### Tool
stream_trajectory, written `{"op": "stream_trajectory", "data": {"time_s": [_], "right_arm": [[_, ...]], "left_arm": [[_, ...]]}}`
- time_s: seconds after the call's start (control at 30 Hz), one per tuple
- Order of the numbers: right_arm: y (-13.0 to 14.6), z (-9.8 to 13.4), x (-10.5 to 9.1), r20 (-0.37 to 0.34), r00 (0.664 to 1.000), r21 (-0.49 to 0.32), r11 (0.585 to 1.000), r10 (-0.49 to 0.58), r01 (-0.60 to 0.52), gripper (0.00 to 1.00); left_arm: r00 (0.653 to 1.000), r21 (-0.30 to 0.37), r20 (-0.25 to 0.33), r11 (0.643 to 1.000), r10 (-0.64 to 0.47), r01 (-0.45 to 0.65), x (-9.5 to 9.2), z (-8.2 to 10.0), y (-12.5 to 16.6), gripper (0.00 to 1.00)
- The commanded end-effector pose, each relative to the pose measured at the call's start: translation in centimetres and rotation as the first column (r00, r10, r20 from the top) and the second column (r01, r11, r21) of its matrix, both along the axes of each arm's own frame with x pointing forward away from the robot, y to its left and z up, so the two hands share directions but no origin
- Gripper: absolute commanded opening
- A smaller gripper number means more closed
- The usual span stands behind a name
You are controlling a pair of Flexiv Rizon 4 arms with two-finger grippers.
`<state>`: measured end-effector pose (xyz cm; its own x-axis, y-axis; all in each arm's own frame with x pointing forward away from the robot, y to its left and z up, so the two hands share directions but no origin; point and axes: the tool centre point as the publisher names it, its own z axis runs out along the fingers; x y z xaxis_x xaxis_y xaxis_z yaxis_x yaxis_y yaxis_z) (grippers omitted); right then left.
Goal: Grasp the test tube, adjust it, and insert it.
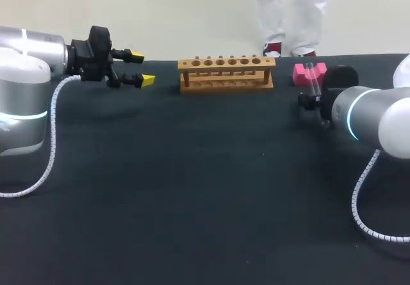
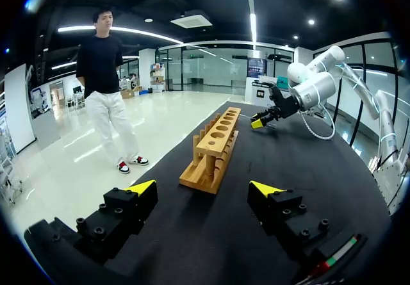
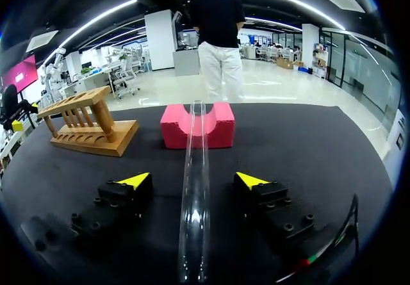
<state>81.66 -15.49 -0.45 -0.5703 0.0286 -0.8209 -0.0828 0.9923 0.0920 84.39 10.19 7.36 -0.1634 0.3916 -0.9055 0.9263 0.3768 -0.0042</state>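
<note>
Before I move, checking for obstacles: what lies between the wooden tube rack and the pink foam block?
Only bare black tabletop separates wooden rack and pink foam block, per the head view.

A table [image 1: 192, 202] draped in dark cloth spans the whole scene.

This is looking like a robotics laboratory bench: a silver-grey left robot arm [image 1: 25, 80] and a matching right robot arm [image 1: 375, 115] are flanking a table covered in black cloth [image 1: 192, 189]. On it a pale wooden test-tube rack with a row of round holes [image 1: 226, 72] is standing near a clear glass test tube [image 3: 195, 189] and a pink grooved foam block [image 3: 197, 126].
</note>
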Motion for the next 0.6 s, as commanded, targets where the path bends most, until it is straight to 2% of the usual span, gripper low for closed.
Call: {"op": "stream_trajectory", "data": {"time_s": [0.03, 0.1, 0.17, 0.23, 0.27, 0.33, 0.6], "right_arm": [[-0.41, -0.39, -0.18, 0.168, 0.985, 0.045, 0.998, 0.027, -0.035, 0.46], [-0.44, -0.41, -0.17, 0.167, 0.986, 0.046, 0.998, 0.027, -0.036, 0.37], [-0.51, -0.46, -0.15, 0.165, 0.986, 0.046, 0.998, 0.027, -0.035, 0.23], [-0.52, -0.47, -0.15, 0.164, 0.986, 0.046, 0.998, 0.026, -0.034, 0.15], [-0.55, -0.46, -0.16, 0.164, 0.986, 0.047, 0.998, 0.026, -0.034, 0.07], [-0.61, -0.45, -0.16, 0.164, 0.986, 0.047, 0.998, 0.024, -0.032, 0.00], [-0.87, -0.25, -0.32, 0.165, 0.986, 0.055, 0.998, 0.010, -0.019, 0.00]], "left_arm": [[1.000, -0.004, 0.006, 1.000, 0.002, -0.002, -0.13, -0.11, 0.05, 1.00], [1.000, -0.004, 0.006, 1.000, 0.002, -0.002, -0.13, -0.11, 0.05, 1.00], [1.000, -0.004, 0.006, 1.000, 0.002, -0.002, -0.13, -0.11, 0.05, 1.00], [1.000, -0.004, 0.006, 1.000, 0.002, -0.002, -0.13, -0.11, 0.05, 1.00], [1.000, -0.004, 0.006, 1.000, 0.002, -0.002, -0.13, -0.11, 0.05, 1.00], [1.000, -0.004, 0.006, 1.000, 0.002, -0.002, -0.13, -0.11, 0.05, 1.00], [1.000, -0.004, 0.006, 1.000, 0.002, -0.002, -0.13, -0.11, 0.05, 1.00]]}}
